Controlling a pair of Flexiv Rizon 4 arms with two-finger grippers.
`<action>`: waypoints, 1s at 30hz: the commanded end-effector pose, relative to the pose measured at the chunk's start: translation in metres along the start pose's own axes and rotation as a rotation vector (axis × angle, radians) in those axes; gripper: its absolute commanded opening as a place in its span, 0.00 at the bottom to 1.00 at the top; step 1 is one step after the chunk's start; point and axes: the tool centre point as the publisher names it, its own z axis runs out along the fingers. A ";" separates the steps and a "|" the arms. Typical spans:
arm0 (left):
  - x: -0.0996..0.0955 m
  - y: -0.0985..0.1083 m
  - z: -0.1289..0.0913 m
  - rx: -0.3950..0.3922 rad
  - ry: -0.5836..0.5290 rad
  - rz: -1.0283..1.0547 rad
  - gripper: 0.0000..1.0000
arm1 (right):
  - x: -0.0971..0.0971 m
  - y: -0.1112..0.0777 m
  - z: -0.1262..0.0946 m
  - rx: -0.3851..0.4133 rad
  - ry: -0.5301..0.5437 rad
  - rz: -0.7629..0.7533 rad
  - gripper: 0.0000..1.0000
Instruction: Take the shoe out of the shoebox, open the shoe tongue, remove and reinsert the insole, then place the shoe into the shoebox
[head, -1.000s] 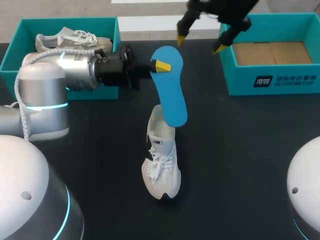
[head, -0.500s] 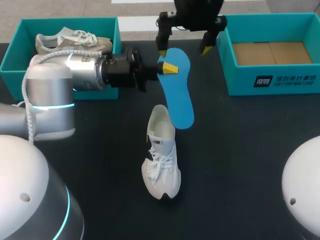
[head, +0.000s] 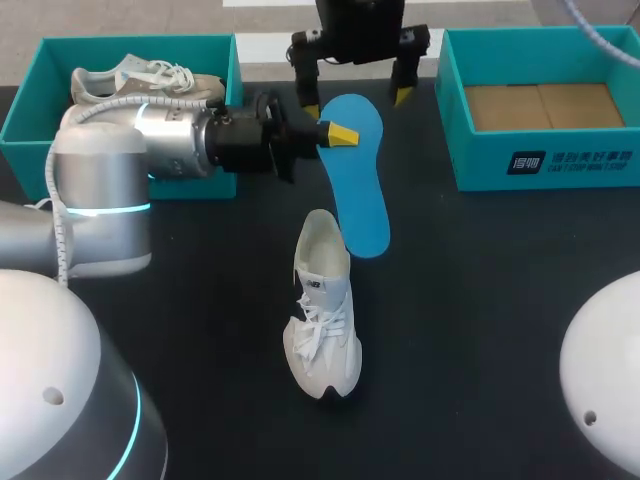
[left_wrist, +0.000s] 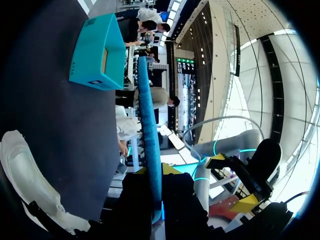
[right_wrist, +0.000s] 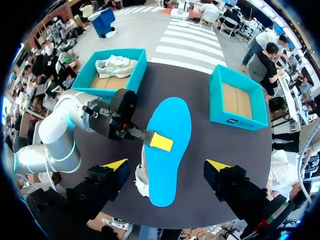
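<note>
My left gripper (head: 330, 133) is shut on the long edge of a blue insole (head: 360, 190), which hangs in the air above the heel of a white shoe (head: 322, 320) standing on the black table. In the left wrist view the insole (left_wrist: 150, 135) shows edge-on between my fingers, the shoe (left_wrist: 30, 185) below it. My right gripper (head: 352, 100) hangs open above the insole's far end, one yellow tip on each side. From the right wrist the insole (right_wrist: 169, 150) lies under and between its open fingers (right_wrist: 116, 165), with the shoe (right_wrist: 141, 177) partly hidden beneath.
A teal shoebox (head: 20, 115) at the far left holds a second white shoe (head: 150, 78). Another teal shoebox (head: 540, 165) at the far right shows only its cardboard floor. Bare black table lies around the standing shoe.
My right gripper has swung left and turned, coming over the insole's far end. The left gripper shifted the insole slightly right, then held it.
</note>
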 end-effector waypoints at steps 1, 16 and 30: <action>0.000 0.000 0.001 0.000 0.000 0.000 0.00 | 0.003 0.002 0.000 0.003 -0.013 0.000 1.00; 0.000 0.000 0.001 0.000 0.000 0.000 0.00 | -0.004 -0.001 0.002 -0.015 0.097 0.053 1.00; 0.000 0.000 0.001 0.000 0.000 0.000 0.00 | -0.041 -0.017 0.007 -0.056 0.411 0.141 1.00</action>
